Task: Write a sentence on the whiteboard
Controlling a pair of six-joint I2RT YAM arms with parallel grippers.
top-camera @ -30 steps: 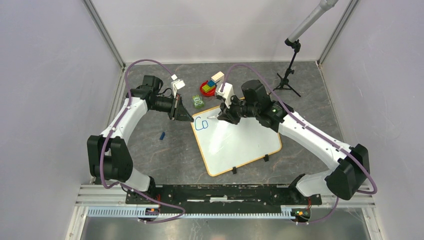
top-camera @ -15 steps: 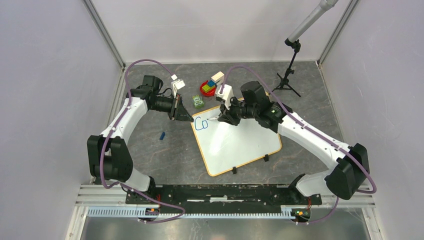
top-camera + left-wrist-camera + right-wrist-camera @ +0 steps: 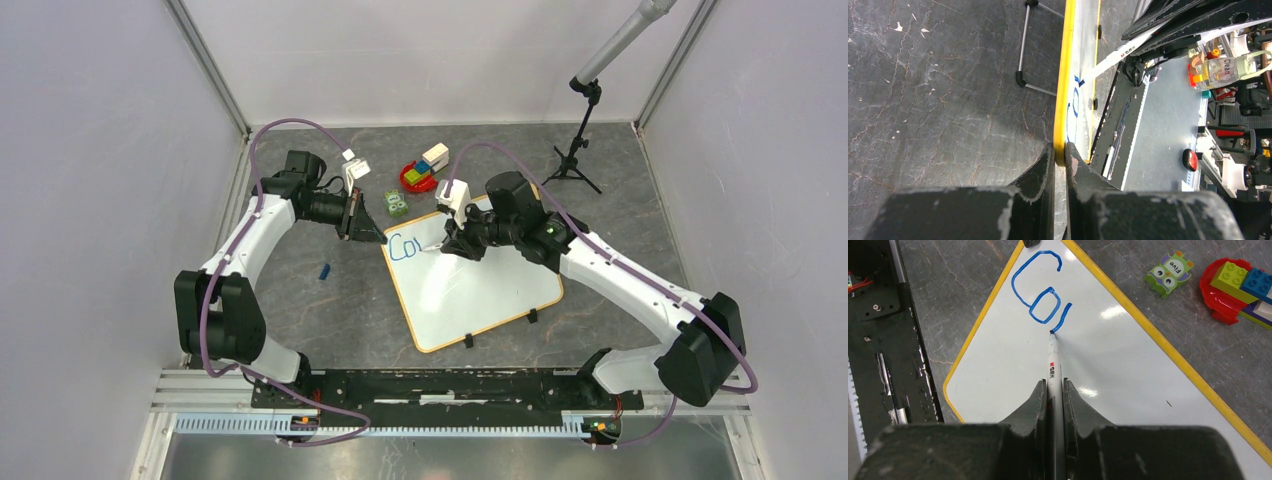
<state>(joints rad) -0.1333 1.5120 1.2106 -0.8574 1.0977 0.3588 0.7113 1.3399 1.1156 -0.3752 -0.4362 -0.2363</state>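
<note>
Writing is under way. The right fingers [image 3: 1040, 396] are clamped narrow on a white marker [image 3: 1053, 367], whose slim round barrel runs straight out between them. Its tip touches the whiteboard [image 3: 1108, 385] just ahead of the fingertips. At the tip sits the foot of a short blue stroke, apparently the start of a third letter. Just beyond it the sentence [image 3: 1040, 290] reads only "Co", so I judge most of the words are not yet written.

To do this stroke well, the pressure should be light and even and the barrel angle steady. The new letter should match the height of the two already there and follow the line they set. The board is flat, white and glossy enough to mirror the lamps, so the tip will likely slide easily and wet ink could smear. The fingers are best held off the fresh letters.

Ahead of the tip, a thin yellow rim rounds the board's corner. The left fingers [image 3: 1047, 162] are closed on that rim, bracing the board against sliding. The view there is edge-on, so how deep their bite goes is hard to tell.

Around the board lies the grey, stone-veined, matt worktop [image 3: 958, 295]. Farther ahead and to the right of the right fingers, clear of the rim, lie a green owl brick [image 3: 1168, 271] and a red bowl [image 3: 1220, 300] of studded plastic bricks.
</note>
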